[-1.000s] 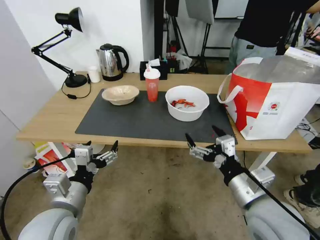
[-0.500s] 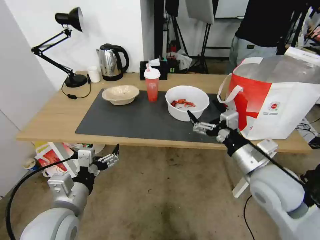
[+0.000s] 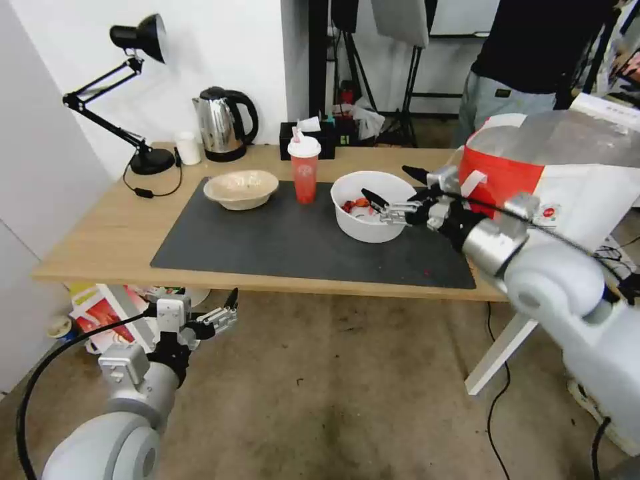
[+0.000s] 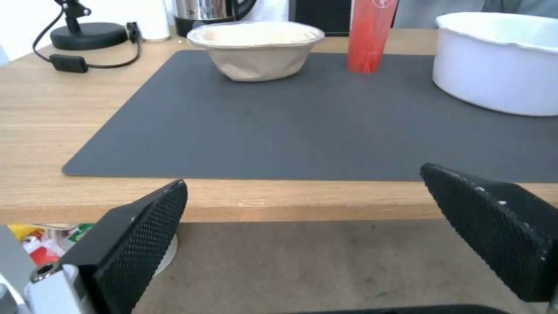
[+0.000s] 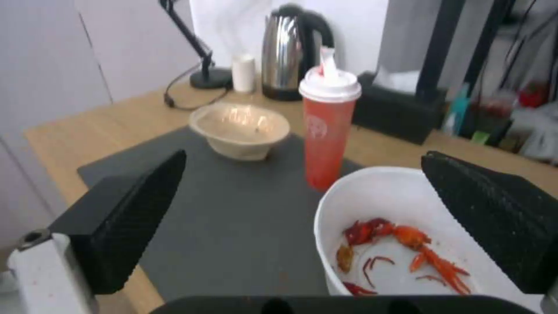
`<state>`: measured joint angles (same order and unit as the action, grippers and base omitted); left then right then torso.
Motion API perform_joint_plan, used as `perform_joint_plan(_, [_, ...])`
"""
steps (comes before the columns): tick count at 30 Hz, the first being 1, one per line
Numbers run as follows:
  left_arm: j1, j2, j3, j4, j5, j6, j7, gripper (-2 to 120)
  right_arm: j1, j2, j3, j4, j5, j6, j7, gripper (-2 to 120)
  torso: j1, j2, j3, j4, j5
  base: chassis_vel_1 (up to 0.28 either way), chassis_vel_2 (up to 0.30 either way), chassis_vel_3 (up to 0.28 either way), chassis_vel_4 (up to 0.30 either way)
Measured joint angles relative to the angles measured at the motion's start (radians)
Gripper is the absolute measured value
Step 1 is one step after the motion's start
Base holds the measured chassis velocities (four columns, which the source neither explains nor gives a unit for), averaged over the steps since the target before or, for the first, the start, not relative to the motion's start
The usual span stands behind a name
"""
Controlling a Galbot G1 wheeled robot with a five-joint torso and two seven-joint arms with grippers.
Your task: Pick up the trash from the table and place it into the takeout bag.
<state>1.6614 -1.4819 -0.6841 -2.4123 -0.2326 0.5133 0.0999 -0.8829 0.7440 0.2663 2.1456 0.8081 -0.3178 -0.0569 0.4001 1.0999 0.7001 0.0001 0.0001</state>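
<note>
Trash sits in a row on the dark grey mat [image 3: 293, 240] of the table [image 3: 100, 233]: the shallow beige bowl [image 3: 241, 189] toward the lamp end, the red lidded cup [image 3: 304, 168] in the middle, and the large white bowl [image 3: 363, 220] at the end near the takeout bag [image 3: 560, 187]. Inside the white bowl lie red shell scraps [image 5: 401, 244] (they look like crayfish pieces). The takeout bag stands on the table just beside the mat, past the white bowl, with its white loop handle [image 3: 470, 181] hanging toward the bowl. The right gripper [image 3: 395, 187] hovers over the white bowl, on the side nearest the bag, with its two black fingers spread wide apart and nothing between them; in the right wrist view the bowl's rim lies between the fingers [image 5: 128, 218]. The left gripper [image 3: 200, 307] hangs in front of the table's front edge, a little above table-top height, out from the mat's front corner nearest the beige bowl, its fingers also apart and empty. Behind the mat stand a steel kettle [image 3: 223, 123], a black tissue box [image 3: 307, 137] and a black desk lamp [image 3: 133, 93].
</note>
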Motion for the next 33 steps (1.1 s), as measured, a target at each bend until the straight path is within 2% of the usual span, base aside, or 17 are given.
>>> perform_joint_plan(2, [-0.001, 0.0, 0.0, 0.002, 0.0, 0.0, 0.0, 100, 0.033, -0.014, -0.019, -0.013, 0.037, -0.023, 0.0, 100, 0.0, 0.0, 0.0, -0.0002, 0.0004, 0.0, 0.0, 0.0, 0.0])
perform_joint_plan(4, [-0.009, -0.001, 0.0, 0.008, 0.0, 0.0, 0.0, 100, 0.186, -0.048, -0.084, -0.057, 0.199, -0.194, 0.004, 100, 0.0, 0.0, 0.0, -0.0003, -0.0001, 0.0, 0.0, 0.0, 0.0])
perform_joint_plan(5, [-0.009, -0.001, 0.0, 0.008, 0.0, 0.0, 0.0, 100, 0.186, -0.048, -0.084, -0.057, 0.199, -0.194, 0.004, 100, 0.0, 0.0, 0.0, -0.0003, -0.0001, 0.0, 0.0, 0.0, 0.0])
perform_joint_plan(8, [-0.014, -0.003, 0.002, 0.011, -0.001, -0.002, 0.001, 100, 0.404, -0.024, -0.185, -0.169, 0.317, -0.38, 0.008, 100, 0.0, 0.0, 0.0, -0.0002, 0.0, 0.0, 0.0, 0.0, 0.0])
perform_joint_plan(10, [-0.014, -0.003, 0.001, 0.011, -0.001, -0.003, 0.001, 100, 0.446, -0.012, -0.218, -0.194, 0.335, -0.403, 0.008, 100, 0.0, 0.0, 0.0, -0.0001, -0.0003, 0.0, 0.0, 0.0, 0.0])
perform_joint_plan(13, [-0.016, -0.003, -0.001, 0.012, -0.003, -0.004, 0.001, 100, 0.569, 0.035, -0.355, -0.269, 0.341, -0.414, 0.063, 100, 0.0, 0.0, 0.0, 0.0001, -0.0002, 0.0, 0.0, 0.0, 0.0])
perform_joint_plan(14, [-0.016, -0.003, -0.001, 0.012, -0.003, -0.004, 0.001, 100, 0.569, 0.035, -0.355, -0.269, 0.341, -0.414, 0.063, 100, 0.0, 0.0, 0.0, 0.0001, -0.0002, 0.0, 0.0, 0.0, 0.0])
perform_joint_plan(17, [-0.017, -0.004, 0.0, 0.015, -0.003, -0.005, 0.001, 100, 0.624, 0.058, -0.447, -0.297, 0.327, -0.414, 0.107, 100, 0.0, 0.0, 0.0, 0.0, -0.0003, 0.0, 0.0, 0.0, 0.0])
perform_joint_plan(33, [-0.018, -0.007, 0.005, 0.018, -0.001, -0.006, 0.002, 100, 0.686, 0.065, -0.587, -0.347, 0.219, -0.407, 0.081, 100, 0.0, 0.0, 0.0, -0.0001, -0.0002, 0.0, 0.0, 0.0, 0.0])
